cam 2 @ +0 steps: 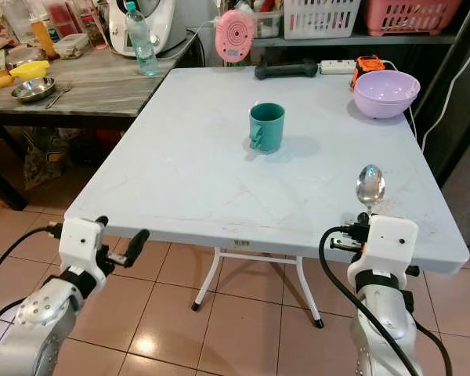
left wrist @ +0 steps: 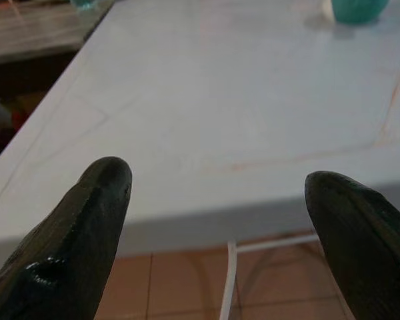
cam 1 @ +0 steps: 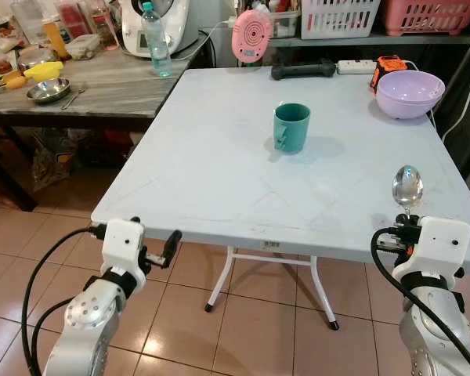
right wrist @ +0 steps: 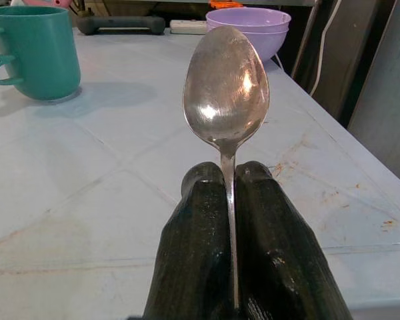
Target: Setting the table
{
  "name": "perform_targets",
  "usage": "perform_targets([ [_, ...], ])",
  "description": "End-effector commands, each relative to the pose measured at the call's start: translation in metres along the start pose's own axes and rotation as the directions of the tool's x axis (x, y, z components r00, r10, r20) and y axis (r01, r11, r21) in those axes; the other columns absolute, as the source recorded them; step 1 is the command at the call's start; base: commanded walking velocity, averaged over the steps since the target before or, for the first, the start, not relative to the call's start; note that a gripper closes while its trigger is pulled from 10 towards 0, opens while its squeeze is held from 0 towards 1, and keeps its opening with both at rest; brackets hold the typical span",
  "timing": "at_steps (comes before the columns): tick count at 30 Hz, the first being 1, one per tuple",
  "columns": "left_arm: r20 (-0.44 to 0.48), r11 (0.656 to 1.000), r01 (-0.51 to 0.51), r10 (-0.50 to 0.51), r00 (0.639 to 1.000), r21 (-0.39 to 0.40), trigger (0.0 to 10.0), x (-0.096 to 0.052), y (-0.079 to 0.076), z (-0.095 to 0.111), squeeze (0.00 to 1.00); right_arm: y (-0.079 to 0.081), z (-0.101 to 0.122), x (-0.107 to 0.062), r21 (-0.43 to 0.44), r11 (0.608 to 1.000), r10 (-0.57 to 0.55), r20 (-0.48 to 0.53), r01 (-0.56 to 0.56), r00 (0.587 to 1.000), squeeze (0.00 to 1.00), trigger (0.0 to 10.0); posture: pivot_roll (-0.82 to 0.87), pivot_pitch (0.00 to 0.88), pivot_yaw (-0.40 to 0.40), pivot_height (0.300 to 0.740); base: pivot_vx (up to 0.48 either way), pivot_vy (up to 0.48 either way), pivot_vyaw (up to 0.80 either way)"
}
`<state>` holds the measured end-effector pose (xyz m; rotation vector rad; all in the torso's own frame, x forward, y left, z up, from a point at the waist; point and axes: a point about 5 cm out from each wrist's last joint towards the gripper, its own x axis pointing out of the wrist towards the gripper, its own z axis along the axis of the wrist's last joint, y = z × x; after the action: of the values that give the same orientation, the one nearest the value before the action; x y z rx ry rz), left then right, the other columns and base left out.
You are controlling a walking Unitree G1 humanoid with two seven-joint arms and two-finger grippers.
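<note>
Seen from the left eye, the right gripper (cam 1: 407, 222) grips a spoon (cam 1: 407, 188) by its handle, bowl upright, over the near right corner of the white table (cam 1: 219, 180). A teal mug (cam 1: 291, 128) stands near the table's middle, and a purple bowl (cam 1: 410, 93) sits at the far right corner. The left gripper (cam 1: 169, 244) hovers just in front of the near left edge, off the table.

From the right eye, the same layout holds: spoon (cam 2: 370, 186) raised just inside the front edge, well apart from the mug.

Through the left wrist camera, two black fingers (left wrist: 87, 227) spread wide with nothing between them, the table edge beyond.

Through the right wrist camera, the fingers (right wrist: 193, 267) are clamped on the spoon's thin stem, its bowl facing the lens.

Judging by this, the spoon is being brought to be laid; the next move likely calls for reaching forward, tipping it flat and lowering it beside the mug before letting go.
</note>
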<state>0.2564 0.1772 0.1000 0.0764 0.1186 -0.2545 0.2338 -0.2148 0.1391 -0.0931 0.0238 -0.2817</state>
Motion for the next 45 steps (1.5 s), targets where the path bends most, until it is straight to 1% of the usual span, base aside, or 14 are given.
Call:
perform_targets([
  [1,-0.005,1.0,-0.025,0.025,1.0,-0.007,10.0,0.003,0.003,0.001,0.0,-0.001,0.01,-0.002,0.012,1.0,-0.004,0.04,0.003,0.999,0.0,10.0,-0.17,0.053,0.109,0.74,0.0,0.0,0.0],
  [5,0.023,1.0,-0.017,0.017,1.0,-0.019,10.0,0.015,-0.001,0.01,0.0,0.0,0.012,0.001,0.019,1.0,-0.007,0.05,0.006,0.999,0.0,10.0,-0.18,0.053,0.121,0.74,0.0,0.0,-0.14],
  [12,0.056,0.999,-0.018,0.02,0.998,-0.033,10.0,0.026,-0.001,0.023,0.0,0.002,0.013,0.002,0.025,1.0,-0.005,0.055,0.003,0.998,0.0,10.0,-0.17,0.051,0.124,0.74,0.0,0.0,-0.76],
  [14,0.076,0.998,-0.031,0.034,0.997,-0.047,10.0,0.032,-0.003,0.028,0.0,0.005,0.014,0.004,0.027,1.0,0.004,0.059,-0.006,0.998,0.0,10.0,-0.17,0.054,0.115,0.74,0.0,0.0,0.0],
  [16,0.083,0.998,-0.037,0.041,0.996,-0.053,10.0,0.034,-0.004,0.03,0.0,0.006,0.015,0.005,0.026,1.0,0.007,0.061,-0.009,0.998,0.0,10.0,-0.17,0.055,0.112,0.74,0.0,0.0,0.0],
  [21,0.093,0.995,-0.05,0.057,0.994,-0.083,10.0,0.037,-0.009,0.031,0.0,0.006,0.018,0.006,0.013,1.0,0.024,0.064,-0.024,0.998,0.0,10.0,-0.19,0.058,0.085,0.74,0.0,0.0,0.0],
  [29,0.112,0.986,-0.075,0.092,0.989,-0.146,10.0,0.044,-0.021,0.029,0.0,0.004,0.026,0.01,-0.043,0.996,0.081,0.058,-0.079,0.995,0.0,10.0,-0.25,0.06,-0.019,0.74,0.0,0.0,0.0],
  [32,0.124,0.986,-0.069,0.089,0.988,-0.151,10.0,0.047,-0.025,0.03,0.0,0.004,0.028,0.014,-0.051,0.995,0.089,0.052,-0.086,0.995,0.0,10.0,-0.25,0.059,-0.05,0.74,0.0,0.0,0.0],
  [34,0.13,0.986,-0.068,0.089,0.988,-0.153,10.0,0.048,-0.026,0.032,0.0,0.005,0.029,0.015,-0.05,0.995,0.09,0.049,-0.087,0.995,0.0,10.0,-0.25,0.062,-0.053,0.74,0.0,0.0,0.0],
  [38,0.128,0.985,-0.073,0.094,0.987,-0.156,10.0,0.05,-0.024,0.032,0.0,0.007,0.026,0.017,-0.042,0.995,0.093,0.042,-0.091,0.995,0.0,10.0,-0.24,0.058,-0.02,0.74,0.0,0.0,0.0],
  [39,0.123,0.986,-0.073,0.092,0.988,-0.15,10.0,0.049,-0.022,0.031,0.0,0.009,0.025,0.016,-0.038,0.995,0.092,0.041,-0.09,0.995,0.0,10.0,-0.24,0.057,0.001,0.74,0.0,0.0,0.0],
  [45,0.101,0.988,-0.07,0.084,0.991,-0.136,10.0,0.046,-0.018,0.027,0.0,0.011,0.019,0.012,-0.005,0.998,0.062,0.04,-0.062,0.997,0.0,10.0,-0.23,0.057,0.05,0.74,0.0,0.0,0.0],
])
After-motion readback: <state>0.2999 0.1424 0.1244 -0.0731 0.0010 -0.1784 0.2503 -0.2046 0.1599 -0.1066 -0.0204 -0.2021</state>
